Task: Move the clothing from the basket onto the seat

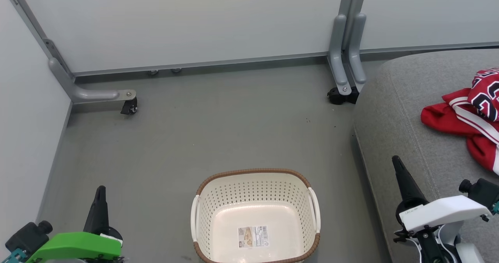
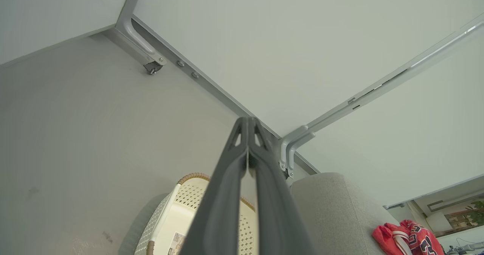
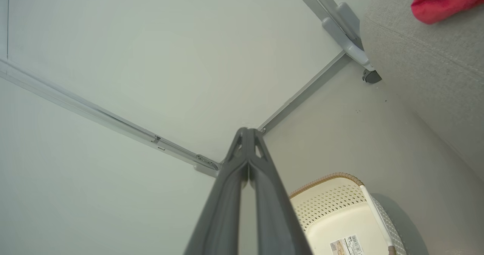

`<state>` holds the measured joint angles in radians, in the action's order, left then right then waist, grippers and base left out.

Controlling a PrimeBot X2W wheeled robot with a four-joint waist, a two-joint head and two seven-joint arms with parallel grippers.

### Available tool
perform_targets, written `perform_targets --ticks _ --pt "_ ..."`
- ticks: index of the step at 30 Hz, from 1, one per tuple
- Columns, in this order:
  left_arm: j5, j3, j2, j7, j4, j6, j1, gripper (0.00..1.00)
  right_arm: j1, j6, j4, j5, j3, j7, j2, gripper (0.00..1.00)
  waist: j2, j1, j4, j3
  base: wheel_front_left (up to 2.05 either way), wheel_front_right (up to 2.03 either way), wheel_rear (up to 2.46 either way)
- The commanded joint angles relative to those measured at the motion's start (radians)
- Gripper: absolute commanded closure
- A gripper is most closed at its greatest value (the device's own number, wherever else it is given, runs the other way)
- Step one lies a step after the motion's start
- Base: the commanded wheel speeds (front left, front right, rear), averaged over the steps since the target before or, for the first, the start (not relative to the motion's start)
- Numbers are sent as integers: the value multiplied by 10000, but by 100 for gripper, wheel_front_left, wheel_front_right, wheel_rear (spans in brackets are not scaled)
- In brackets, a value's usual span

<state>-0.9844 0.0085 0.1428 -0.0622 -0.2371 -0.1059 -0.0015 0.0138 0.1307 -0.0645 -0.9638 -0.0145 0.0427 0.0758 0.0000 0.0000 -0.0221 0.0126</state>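
The left hand (image 1: 100, 191) has long black fingers that taper to a point. They rise from a round black base under a bright green cover (image 1: 76, 246), with a black knob (image 1: 29, 235) and a small teal fitting (image 1: 9, 256) beside it. The right hand (image 1: 397, 163) has the same shape, but its cover is white (image 1: 442, 212), bears a small dark mark (image 1: 411, 212), and has its own black knob. Close up, the fingers (image 2: 227, 194) are matt dark grey, with triangular cut-outs near the tips.
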Motion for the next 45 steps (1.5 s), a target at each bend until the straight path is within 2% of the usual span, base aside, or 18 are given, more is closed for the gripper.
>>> perform_targets --ticks 1,22,45 --pt "-277 116 18 72 73 -67 -318 100 -235 1 10 -323 -38 23 68 100 0 0 4 -2 0 0 0" --pt "-2363 455 -307 663 23 -137 -620 100 -582 1 -608 -2592 -212 133 82 100 0 0 64 -45 0 0 0" --pt "-4215 758 -604 1201 -25 -193 -858 100 -914 2 -1171 -4579 -405 265 59 100 0 0 128 -91 0 0 0"
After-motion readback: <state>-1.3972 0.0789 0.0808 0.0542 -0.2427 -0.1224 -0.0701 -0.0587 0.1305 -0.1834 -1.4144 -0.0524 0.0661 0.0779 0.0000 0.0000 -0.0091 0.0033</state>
